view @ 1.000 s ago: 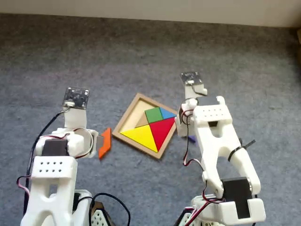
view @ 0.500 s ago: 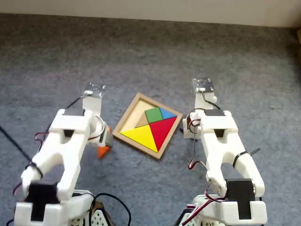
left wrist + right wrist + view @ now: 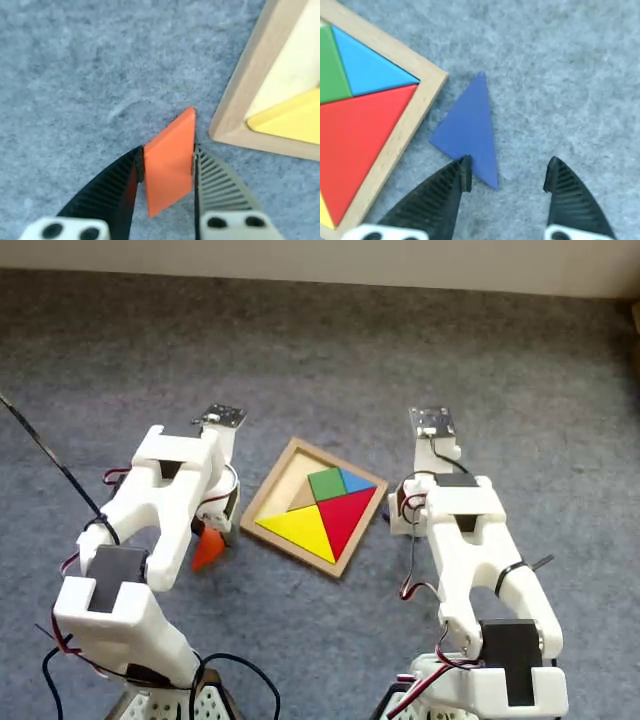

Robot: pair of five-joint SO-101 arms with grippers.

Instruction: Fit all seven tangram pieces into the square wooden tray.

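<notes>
Left side: within the last second the left arm [image 3: 165,510] has swung forward from a drawn-back pose and now covers the orange piece [image 3: 170,170], which earlier lay exposed on the grey carpeted worktop [image 3: 120,360]. The left pincer [image 3: 168,154] is clenched on that piece, 1 finger against each long edge. One of the piece's corners lies just beside the rim of the square wooden tray [image 3: 250,75]. Whether it is lifted off the carpet cannot be told. Judgement: the grasp is made, and carrying the piece to the tray's bare section is the next step.

Centre: the tray has not moved. It holds the yellow triangle [image 3: 297,528], red triangle [image 3: 345,515], green square [image 3: 326,483], light blue triangle [image 3: 355,480] and what appears to be a brown piece [image 3: 300,500].

Right side: the right arm straightened between 1 second and half a second ago and has been static since. The right pincer [image 3: 508,167] is released, its fingers spread above the dark blue triangle [image 3: 467,132], which lies flat just outside the tray's rim. Judgement: 2 pieces remain outside.
</notes>
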